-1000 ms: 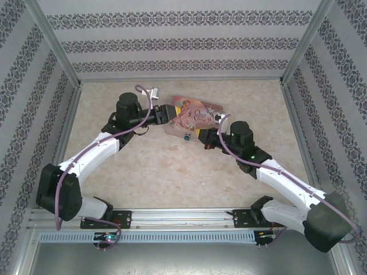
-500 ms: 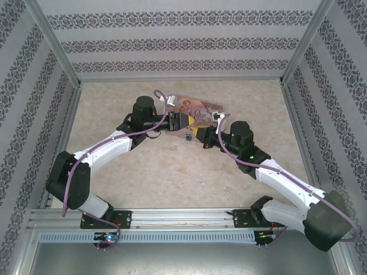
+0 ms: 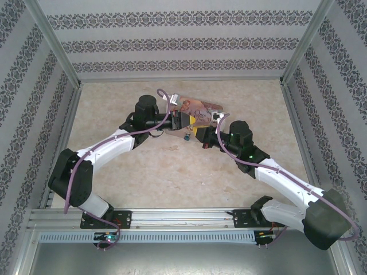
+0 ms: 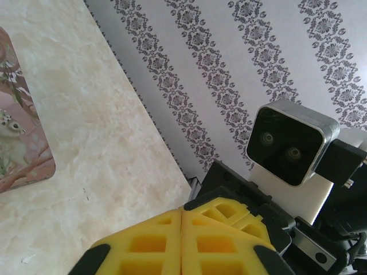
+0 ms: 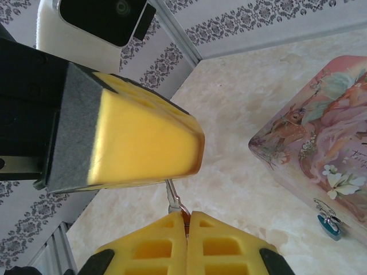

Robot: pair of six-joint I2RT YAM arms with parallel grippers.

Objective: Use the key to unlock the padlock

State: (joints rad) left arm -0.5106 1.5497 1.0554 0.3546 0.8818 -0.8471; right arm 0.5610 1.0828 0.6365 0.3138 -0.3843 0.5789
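Note:
My right gripper [image 5: 186, 220] is shut on the head of the small grey key [image 5: 174, 197]. The key's thin blade sticks up from those yellow fingers and vanishes under the lower edge of my left gripper [image 5: 195, 152]. In the left wrist view the left gripper [image 4: 182, 215] has its pads pressed flat together. From above, the left gripper [image 3: 184, 121] and the right gripper [image 3: 199, 133] meet tip to tip over the front part of the pink tin. The blue padlock [image 3: 187, 138] lies on the table below them, and the padlock [image 5: 330, 223] sits against the tin's near edge.
The pink illustrated tin [image 3: 200, 107] lies partly below the two grippers, and the tin [image 5: 321, 143] is at the right of the right wrist view. Patterned walls [image 3: 183, 43] close in the marbled table [image 3: 172, 172] on three sides.
My left arm has swung right, over the tin's front, up to the right gripper, and its jaws have gone from open to shut. The right arm has stayed still with the key.

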